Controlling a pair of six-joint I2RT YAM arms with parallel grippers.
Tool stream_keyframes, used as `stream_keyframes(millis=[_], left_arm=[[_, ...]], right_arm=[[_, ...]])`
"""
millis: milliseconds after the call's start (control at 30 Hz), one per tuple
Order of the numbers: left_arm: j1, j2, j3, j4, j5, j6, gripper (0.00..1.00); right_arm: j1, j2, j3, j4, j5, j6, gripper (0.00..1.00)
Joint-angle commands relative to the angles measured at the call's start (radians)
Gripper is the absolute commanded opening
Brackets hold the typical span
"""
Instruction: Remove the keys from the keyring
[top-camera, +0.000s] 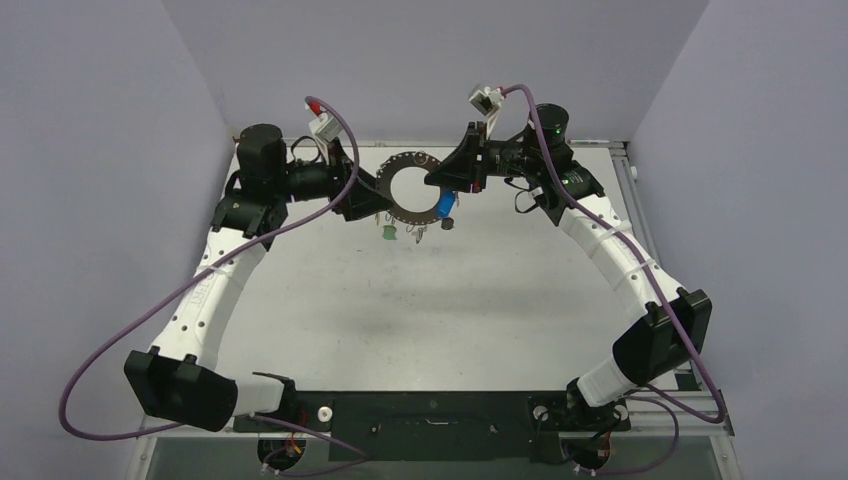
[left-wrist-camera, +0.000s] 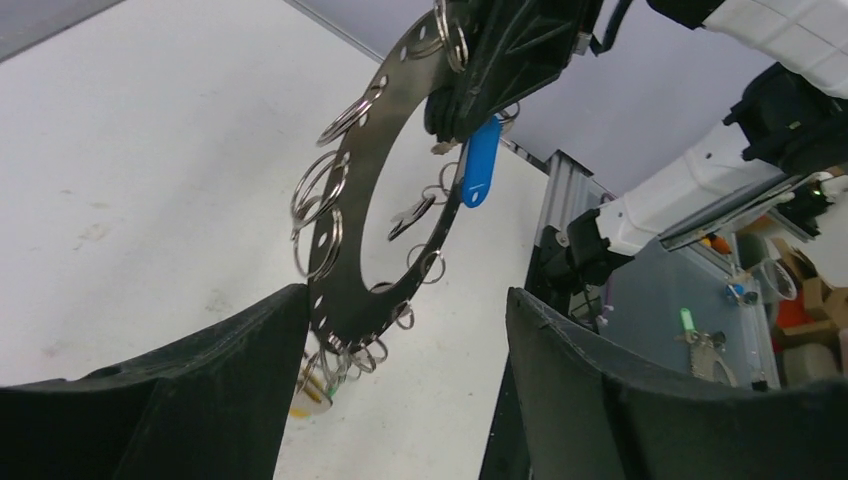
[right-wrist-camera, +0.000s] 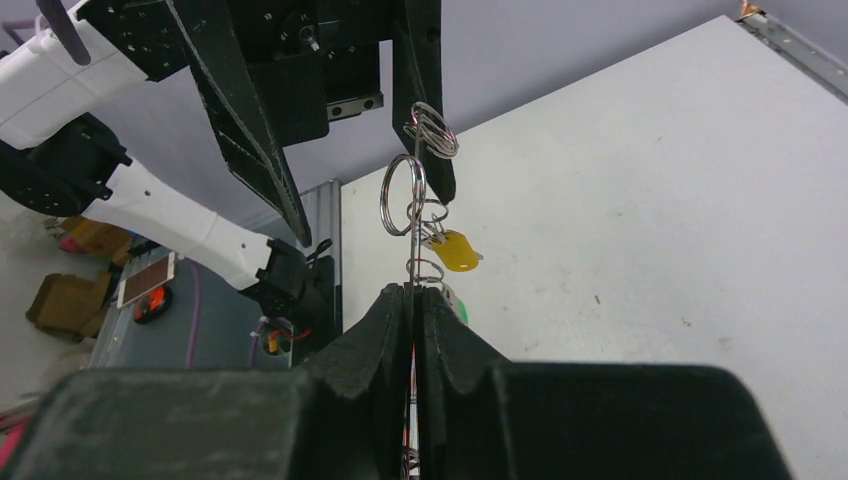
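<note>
The keyring (top-camera: 402, 165) is a flat grey metal ring that hangs above the table at the back. My right gripper (top-camera: 437, 181) is shut on its right rim; in the right wrist view the fingers (right-wrist-camera: 395, 330) pinch the keyring (right-wrist-camera: 415, 225) edge-on. My left gripper (top-camera: 368, 205) stands open at the ring's lower left. In the left wrist view the keyring's (left-wrist-camera: 335, 290) bottom edge sits between the spread fingers (left-wrist-camera: 230, 380), close to the left one. Keys dangle from small split rings: a blue one (left-wrist-camera: 480, 160), a yellow one (right-wrist-camera: 455, 250), a green one (top-camera: 388, 236).
The white table (top-camera: 420, 300) lies below both grippers. An aluminium rail (top-camera: 630, 190) runs along its right edge. Grey walls close in the back and sides. Purple cables (top-camera: 130, 330) loop off both arms.
</note>
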Motion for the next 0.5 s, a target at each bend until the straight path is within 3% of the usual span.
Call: stream_keyframes(millis=[0, 133, 267, 333, 433, 467], left_arm=[[-0.062, -0.034, -0.033, 0.109, 0.017, -0.067, 0.66], [-0.080, -0.040, -0.083, 0.254, 0.028, -0.231, 0.47], [-0.082, -0.050, -0.107, 0.360, 0.043, -0.347, 0.22], [-0.082, -0.055, -0.113, 0.364, 0.033, -0.401, 0.03], [-0.082, -0.064, -0.128, 0.355, 0.006, -0.462, 0.00], [-0.082, -0.066, -0.128, 0.344, -0.009, -0.477, 0.00]], right_arm=[[0.017, -0.060, 0.012, 0.041, -0.103, 0.022, 0.05], [0.025, -0.066, 0.011, 0.047, -0.129, 0.043, 0.05], [0.025, -0.064, 0.007, 0.064, -0.139, 0.069, 0.05], [0.021, -0.055, 0.006, 0.103, -0.141, 0.104, 0.05], [0.005, -0.039, 0.005, 0.138, -0.120, 0.142, 0.08], [-0.006, -0.033, 0.006, 0.146, -0.106, 0.156, 0.19]])
